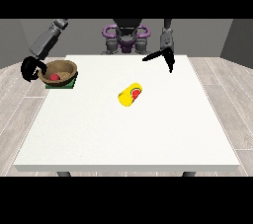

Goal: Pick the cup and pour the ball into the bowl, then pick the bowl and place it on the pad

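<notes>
A brown bowl (pixel 63 68) rests on the green pad (pixel 72 84) at the table's far left, and a red ball (pixel 54 76) lies inside it. The hand at the view's left (pixel 28 68) hangs just off the table's left edge beside the bowl. Its thumb and fingers are spread in a wide curve, and one tip reaches the bowl's left rim. A yellow cup (pixel 129 95) lies on its side near the table's middle, red showing on its outer wall. The hand at the view's right (pixel 167 56) hovers over the far right part of the table with straight fingers and holds nothing.
The white table (pixel 128 134) stretches wide towards the camera. The robot's torso (pixel 126 38) stands behind the far edge. Wooden floor surrounds the table.
</notes>
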You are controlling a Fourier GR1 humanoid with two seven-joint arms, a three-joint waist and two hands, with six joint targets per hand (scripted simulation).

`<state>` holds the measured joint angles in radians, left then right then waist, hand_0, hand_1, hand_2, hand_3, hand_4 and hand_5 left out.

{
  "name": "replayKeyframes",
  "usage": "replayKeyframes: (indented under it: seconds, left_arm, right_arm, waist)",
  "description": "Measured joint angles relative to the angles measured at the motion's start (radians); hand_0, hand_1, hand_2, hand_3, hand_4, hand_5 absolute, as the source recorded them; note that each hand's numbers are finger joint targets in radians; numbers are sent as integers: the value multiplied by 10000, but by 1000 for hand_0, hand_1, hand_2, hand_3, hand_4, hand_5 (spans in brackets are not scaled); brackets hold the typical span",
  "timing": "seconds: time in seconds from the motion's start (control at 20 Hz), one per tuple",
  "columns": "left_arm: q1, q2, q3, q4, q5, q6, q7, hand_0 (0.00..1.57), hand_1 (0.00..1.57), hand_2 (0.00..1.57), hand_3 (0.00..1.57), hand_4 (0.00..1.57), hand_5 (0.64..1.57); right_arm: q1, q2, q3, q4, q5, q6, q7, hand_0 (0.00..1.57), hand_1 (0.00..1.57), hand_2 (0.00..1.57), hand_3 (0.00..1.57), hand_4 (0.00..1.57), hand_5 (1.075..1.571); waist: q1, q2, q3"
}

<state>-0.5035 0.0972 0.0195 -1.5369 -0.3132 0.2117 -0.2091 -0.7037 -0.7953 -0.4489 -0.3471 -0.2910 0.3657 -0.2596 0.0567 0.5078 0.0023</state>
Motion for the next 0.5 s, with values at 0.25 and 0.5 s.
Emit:
replayKeyframes:
  seconds: [0.25, 0.5]
  left_arm:
    - [489, -95, -189, -477, 81, -171, 262, 0, 0, 0, 0, 0, 1566]
    - [656, -95, -152, -482, 221, -305, 269, 0, 0, 0, 0, 0, 1567]
  right_arm:
    - [-158, -255, -299, 439, -340, 300, 597, 1571, 1571, 1571, 263, 736, 1570]
    - [-87, -208, -147, 502, -249, 328, 923, 1571, 1571, 1571, 1023, 731, 1569]
  waist:
    - [24, -360, -5]
    - [48, -592, -14]
